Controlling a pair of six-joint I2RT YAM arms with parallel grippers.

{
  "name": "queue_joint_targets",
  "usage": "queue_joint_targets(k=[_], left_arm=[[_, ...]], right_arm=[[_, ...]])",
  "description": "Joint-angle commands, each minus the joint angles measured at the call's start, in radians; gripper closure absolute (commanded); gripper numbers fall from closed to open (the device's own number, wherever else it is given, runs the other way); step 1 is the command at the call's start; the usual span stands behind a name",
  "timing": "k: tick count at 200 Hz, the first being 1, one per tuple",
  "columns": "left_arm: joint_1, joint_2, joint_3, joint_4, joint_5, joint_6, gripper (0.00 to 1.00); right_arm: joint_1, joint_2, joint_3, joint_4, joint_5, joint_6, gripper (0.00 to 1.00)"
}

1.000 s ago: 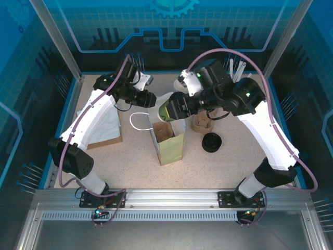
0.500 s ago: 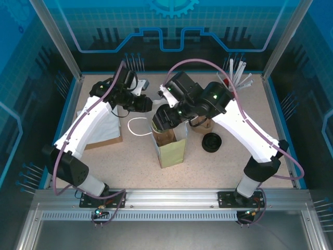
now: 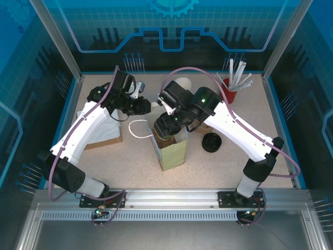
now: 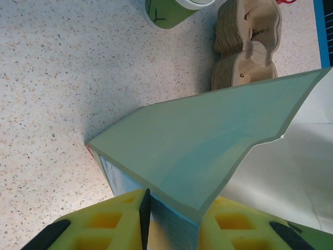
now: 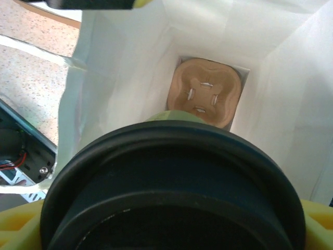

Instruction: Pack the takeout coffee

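Right wrist: right gripper (image 5: 171,232) clamps takeout coffee (image 5: 171,172) over bag (image 5: 119,62), carrier (image 5: 205,94) inside; left gripper (image 4: 174,221) partly open at bag rim.

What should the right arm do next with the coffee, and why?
Probably lower it straight down. The right gripper holds the takeout coffee at the open mouth of the paper bag, the cardboard cup carrier lies on the bag's bottom below it, and the left gripper is partly open at the bag's rim.

Even, bright overhead light; I see only soft shadows on the table (image 3: 130,156) beside the bag (image 3: 174,153). Right wrist view: takeout coffee (image 5: 171,198) close to my lens, blurred; the bag's white inside glares slightly.
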Motion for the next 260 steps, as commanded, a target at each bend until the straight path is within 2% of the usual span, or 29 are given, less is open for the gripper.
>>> queue_joint_targets(k=[1, 203, 260], left_arm=[[-0.012, -0.04, -0.021, 0.013, -0.008, -0.037, 0.72], [-0.021, -0.097, -0.083, 0.024, -0.036, -0.083, 0.69], [-0.02, -0.095, -0.104, 0.021, -0.075, -0.077, 0.56]], right_arm=[[0.012, 0.02, -0.014, 0.008, 0.019, 0.013, 0.24], [-0.013, 0.089, -0.139, -0.006, 0.016, -0.008, 0.22], [-0.021, 0.09, -0.177, 0.002, 0.012, -0.008, 0.21]])
